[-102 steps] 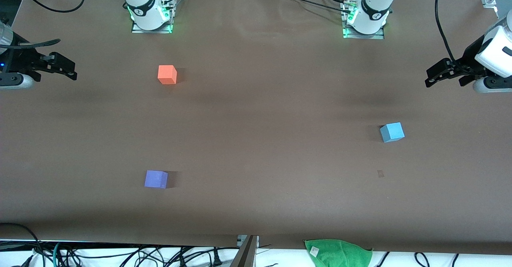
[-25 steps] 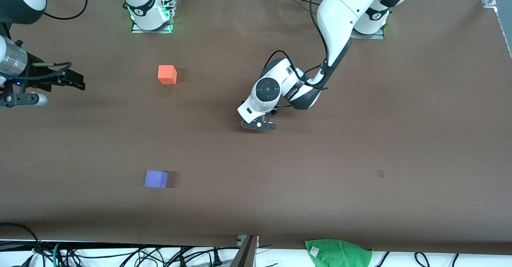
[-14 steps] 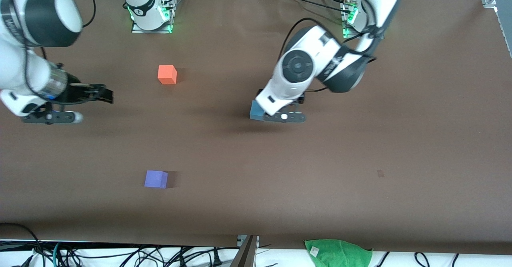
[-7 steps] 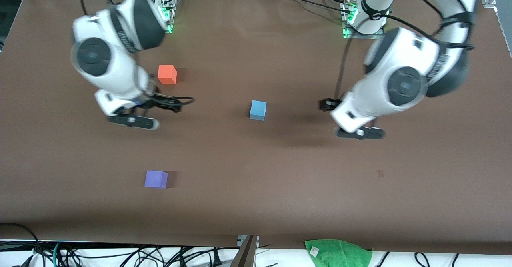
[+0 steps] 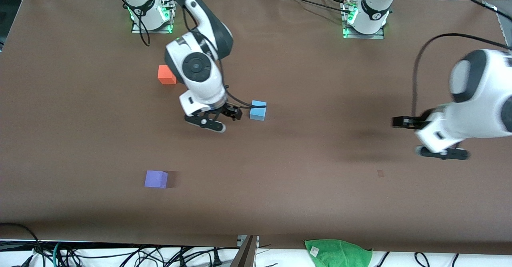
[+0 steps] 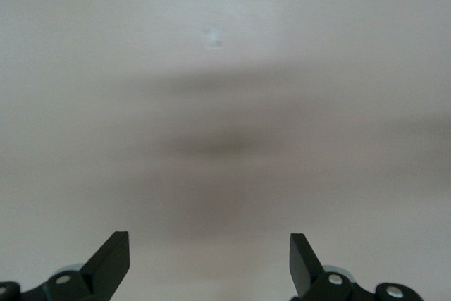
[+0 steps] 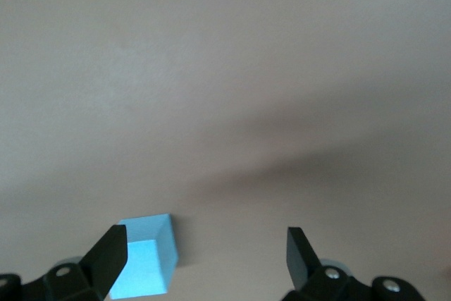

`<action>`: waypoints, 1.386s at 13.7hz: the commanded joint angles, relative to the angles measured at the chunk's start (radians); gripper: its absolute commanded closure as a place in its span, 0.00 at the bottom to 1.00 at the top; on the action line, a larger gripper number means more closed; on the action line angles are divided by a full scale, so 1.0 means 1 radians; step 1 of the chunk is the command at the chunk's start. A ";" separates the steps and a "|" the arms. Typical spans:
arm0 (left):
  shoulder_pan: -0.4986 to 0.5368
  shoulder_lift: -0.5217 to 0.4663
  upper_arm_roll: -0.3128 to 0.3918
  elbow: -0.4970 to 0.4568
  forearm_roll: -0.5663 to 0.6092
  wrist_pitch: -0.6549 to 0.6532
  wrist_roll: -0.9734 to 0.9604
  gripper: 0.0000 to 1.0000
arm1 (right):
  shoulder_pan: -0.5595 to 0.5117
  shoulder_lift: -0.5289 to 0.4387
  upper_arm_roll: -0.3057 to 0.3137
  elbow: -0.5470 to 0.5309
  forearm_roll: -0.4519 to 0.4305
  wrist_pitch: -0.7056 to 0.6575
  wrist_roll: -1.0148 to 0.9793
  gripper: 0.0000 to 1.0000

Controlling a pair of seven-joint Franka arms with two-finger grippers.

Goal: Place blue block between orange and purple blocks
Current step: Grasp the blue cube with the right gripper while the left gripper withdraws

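The blue block (image 5: 258,111) sits on the table's middle. It also shows in the right wrist view (image 7: 144,257), partly covered by one finger (image 7: 109,255) and off-centre in the gap. My right gripper (image 5: 236,113) (image 7: 204,259) is open and empty, close beside the blue block on its side toward the right arm's end. The orange block (image 5: 164,75) is partly hidden by the right wrist. The purple block (image 5: 156,179) lies nearer to the front camera. My left gripper (image 5: 400,121) (image 6: 209,262) is open and empty over bare table toward the left arm's end.
A green cloth (image 5: 338,253) lies at the table's front edge. A small dark mark (image 5: 380,173) is on the brown table cover. The two arm bases (image 5: 152,17) (image 5: 364,19) stand farthest from the front camera.
The left gripper brought the blue block to the table's middle, let it go and drew back toward its own end. The right gripper swung from its own end to beside the blue block.
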 commanded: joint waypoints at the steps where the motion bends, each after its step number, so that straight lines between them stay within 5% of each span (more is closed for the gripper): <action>1: 0.048 -0.081 -0.019 -0.111 0.008 0.068 0.044 0.00 | 0.057 0.089 -0.015 0.091 -0.007 0.040 0.094 0.00; 5: 0.040 -0.250 -0.042 -0.393 -0.012 0.275 -0.121 0.00 | 0.094 0.143 -0.016 0.108 -0.016 0.109 0.108 0.00; 9: 0.042 -0.385 -0.059 -0.513 -0.012 0.251 -0.118 0.00 | 0.143 0.200 -0.019 0.108 -0.022 0.169 0.108 0.00; 19: 0.123 -0.494 -0.048 -0.495 -0.086 0.108 -0.017 0.00 | 0.178 0.271 -0.018 0.106 -0.048 0.192 0.106 0.00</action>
